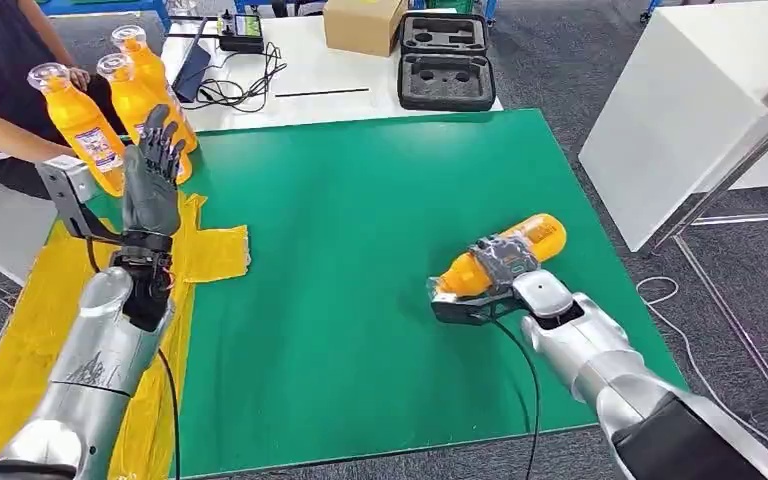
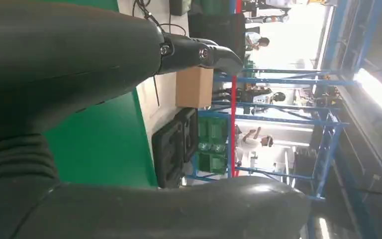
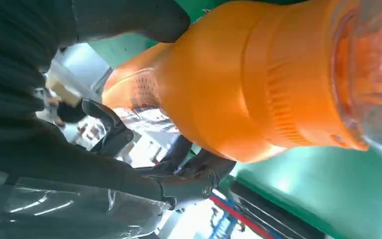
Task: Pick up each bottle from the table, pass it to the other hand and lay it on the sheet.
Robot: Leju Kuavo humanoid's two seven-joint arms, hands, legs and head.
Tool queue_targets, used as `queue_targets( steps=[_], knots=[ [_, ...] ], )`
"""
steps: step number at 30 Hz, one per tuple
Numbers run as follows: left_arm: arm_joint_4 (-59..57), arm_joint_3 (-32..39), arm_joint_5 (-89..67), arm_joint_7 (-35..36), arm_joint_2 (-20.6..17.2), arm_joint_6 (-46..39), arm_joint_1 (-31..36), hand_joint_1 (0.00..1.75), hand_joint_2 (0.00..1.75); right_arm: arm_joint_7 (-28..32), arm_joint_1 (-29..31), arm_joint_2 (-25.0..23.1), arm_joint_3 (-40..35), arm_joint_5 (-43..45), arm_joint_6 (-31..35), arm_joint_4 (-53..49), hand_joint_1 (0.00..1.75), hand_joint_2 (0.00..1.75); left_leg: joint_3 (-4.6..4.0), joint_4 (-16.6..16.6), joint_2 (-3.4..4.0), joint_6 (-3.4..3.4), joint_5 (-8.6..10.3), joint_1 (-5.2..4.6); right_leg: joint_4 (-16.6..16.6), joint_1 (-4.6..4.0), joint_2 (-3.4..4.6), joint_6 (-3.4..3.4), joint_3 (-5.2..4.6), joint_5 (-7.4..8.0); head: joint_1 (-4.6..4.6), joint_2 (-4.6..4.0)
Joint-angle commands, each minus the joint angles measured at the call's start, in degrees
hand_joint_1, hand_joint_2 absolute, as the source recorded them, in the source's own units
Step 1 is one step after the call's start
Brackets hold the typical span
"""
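An orange bottle (image 1: 530,245) lies on its side at the right of the green mat (image 1: 360,260), cap end pointing left. My right hand (image 1: 503,262) grips it around the middle; in the right wrist view its dark fingers (image 3: 189,174) curl under the orange bottle body (image 3: 238,84). My left hand (image 1: 153,170) is raised upright over the left edge of the mat, fingers apart and holding nothing. A yellow sheet (image 1: 210,250) lies under and behind it. Three more orange bottles (image 1: 80,120) stand at the far left, next to a person's arm (image 1: 5,135).
Behind the mat a white table carries a cardboard box (image 1: 363,22), black foam cases (image 1: 447,60) and cables (image 1: 240,85). Another white table (image 1: 690,90) stands to the right with a floor cable below it. The mat's centre has free room.
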State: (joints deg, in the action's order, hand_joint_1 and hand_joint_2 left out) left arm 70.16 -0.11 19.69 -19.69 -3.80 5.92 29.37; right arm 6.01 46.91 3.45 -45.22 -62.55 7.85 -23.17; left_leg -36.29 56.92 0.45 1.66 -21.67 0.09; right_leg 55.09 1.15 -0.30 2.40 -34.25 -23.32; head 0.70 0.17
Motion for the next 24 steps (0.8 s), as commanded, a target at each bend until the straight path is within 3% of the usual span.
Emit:
queue_targets(
  steps=[1,23,24],
  knots=[
    [-2.5,-1.9,-0.5,1.0,2.5,0.0,3.1,0.0,0.0,-2.6,-1.3,-4.1,6.7,2.4,0.0,2.6,1.75,1.75,0.2,0.1,-0.18,-0.11,-0.15,0.1,0.0,-0.1,-0.12,-0.15,0.28,-0.15,0.0,0.0],
    [-0.7,-1.7,-0.3,1.6,1.7,-0.7,2.1,0.0,0.0,-2.4,0.0,-7.1,7.9,3.3,-1.9,3.2,1.75,1.75,0.04,0.0,0.1,-0.05,-0.03,0.04,0.0,-0.05,0.08,-0.07,0.03,-0.02,0.02,0.0],
    [-0.4,-1.6,-0.2,1.7,1.4,-0.8,1.8,0.0,0.0,-2.5,0.2,-7.4,7.9,3.4,-2.4,3.3,1.57,1.75,0.15,0.1,0.09,-0.11,-0.13,0.09,0.0,-0.1,0.1,-0.15,0.14,-0.1,0.02,0.02]
  ],
)
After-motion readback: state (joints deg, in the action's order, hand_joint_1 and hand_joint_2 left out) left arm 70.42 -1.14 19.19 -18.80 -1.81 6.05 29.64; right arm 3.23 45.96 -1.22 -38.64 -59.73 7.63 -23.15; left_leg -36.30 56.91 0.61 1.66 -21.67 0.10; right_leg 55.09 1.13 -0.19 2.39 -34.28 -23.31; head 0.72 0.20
